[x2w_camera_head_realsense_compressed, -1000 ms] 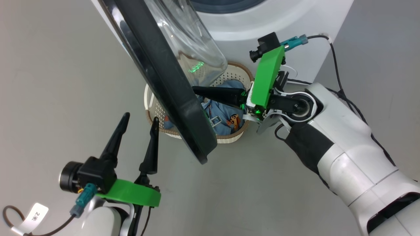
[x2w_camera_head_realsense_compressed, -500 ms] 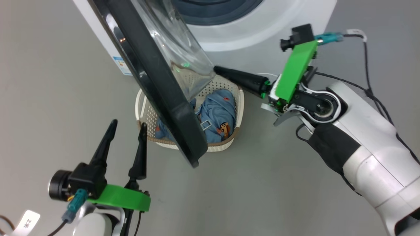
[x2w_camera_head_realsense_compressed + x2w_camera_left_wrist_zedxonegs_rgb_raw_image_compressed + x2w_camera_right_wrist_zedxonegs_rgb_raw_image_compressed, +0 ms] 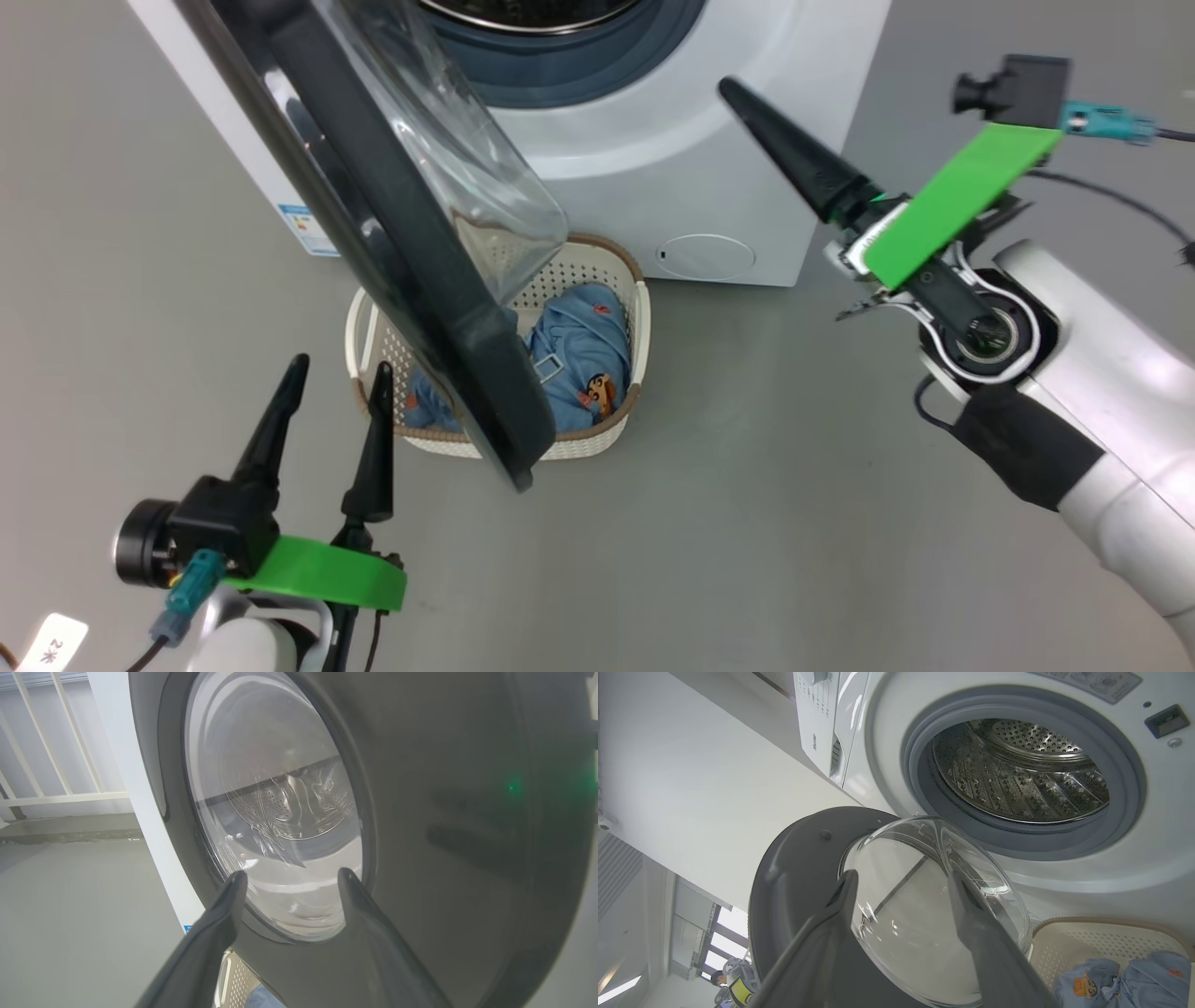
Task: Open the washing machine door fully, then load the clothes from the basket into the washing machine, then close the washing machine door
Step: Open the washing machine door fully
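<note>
Before the big white front-loading washing machine (image 3: 653, 177), both tools stand released and empty.
Fingers spread, the right tool (image 3: 902, 875) points toward its front; the left tool (image 3: 340, 364), also spread, faces the round glossy black-rimmed glass door (image 3: 420, 308), which hangs open above the small cream perforated plastic basket (image 3: 579, 446) holding light blue patched clothes (image 3: 574, 350) on the grey floor (image 3: 747, 523).
</note>
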`<state>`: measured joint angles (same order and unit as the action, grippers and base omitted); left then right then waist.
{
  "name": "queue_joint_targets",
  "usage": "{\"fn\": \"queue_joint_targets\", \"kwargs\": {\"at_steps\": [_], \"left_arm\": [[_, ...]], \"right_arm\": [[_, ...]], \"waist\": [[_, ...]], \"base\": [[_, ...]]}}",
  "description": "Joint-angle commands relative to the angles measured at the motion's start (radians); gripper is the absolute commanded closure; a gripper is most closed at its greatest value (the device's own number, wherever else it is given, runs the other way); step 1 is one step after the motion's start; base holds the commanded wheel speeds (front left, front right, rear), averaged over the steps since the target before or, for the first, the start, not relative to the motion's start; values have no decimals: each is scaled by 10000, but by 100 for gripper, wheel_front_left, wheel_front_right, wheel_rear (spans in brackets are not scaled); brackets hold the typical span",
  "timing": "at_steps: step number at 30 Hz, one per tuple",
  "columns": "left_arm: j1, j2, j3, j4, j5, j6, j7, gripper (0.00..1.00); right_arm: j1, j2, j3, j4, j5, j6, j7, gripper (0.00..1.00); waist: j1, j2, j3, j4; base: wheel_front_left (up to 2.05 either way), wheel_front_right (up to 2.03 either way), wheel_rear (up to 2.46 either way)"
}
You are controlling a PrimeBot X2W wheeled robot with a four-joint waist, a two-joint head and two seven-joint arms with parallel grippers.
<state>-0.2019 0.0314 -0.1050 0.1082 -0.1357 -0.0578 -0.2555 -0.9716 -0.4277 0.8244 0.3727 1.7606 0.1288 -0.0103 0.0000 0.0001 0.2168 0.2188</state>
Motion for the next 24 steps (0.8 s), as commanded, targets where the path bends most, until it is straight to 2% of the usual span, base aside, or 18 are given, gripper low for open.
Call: {"fn": "queue_joint_targets", "kwargs": {"at_steps": [1,6,12,24], "left_arm": [[29,189,386,-293,48,-17,-63,0],[100,189,508,-338,-55,-31,-63,0],[185,189,662,-359,53,-68,-63,0],[651,189,1049,-496,235,-55,-63,0]], "right_arm": [[295,-82,31,-466,-406,19,-484,0],[629,-625,164,-991,-1976,19,-2060,0],[1363,-742,-363,-897,-4155,19,-2488,0],[4762,677,-4066,-1644,-8980,19,-2513,0]], "waist": [[0,-1,-71,-92],[0,-1,-201,-257],[0,-1,-338,-437],[0,-1,-729,-864]], "base": [[0,0,0],[0,0,0],[0,0,0],[0,0,0]]}}
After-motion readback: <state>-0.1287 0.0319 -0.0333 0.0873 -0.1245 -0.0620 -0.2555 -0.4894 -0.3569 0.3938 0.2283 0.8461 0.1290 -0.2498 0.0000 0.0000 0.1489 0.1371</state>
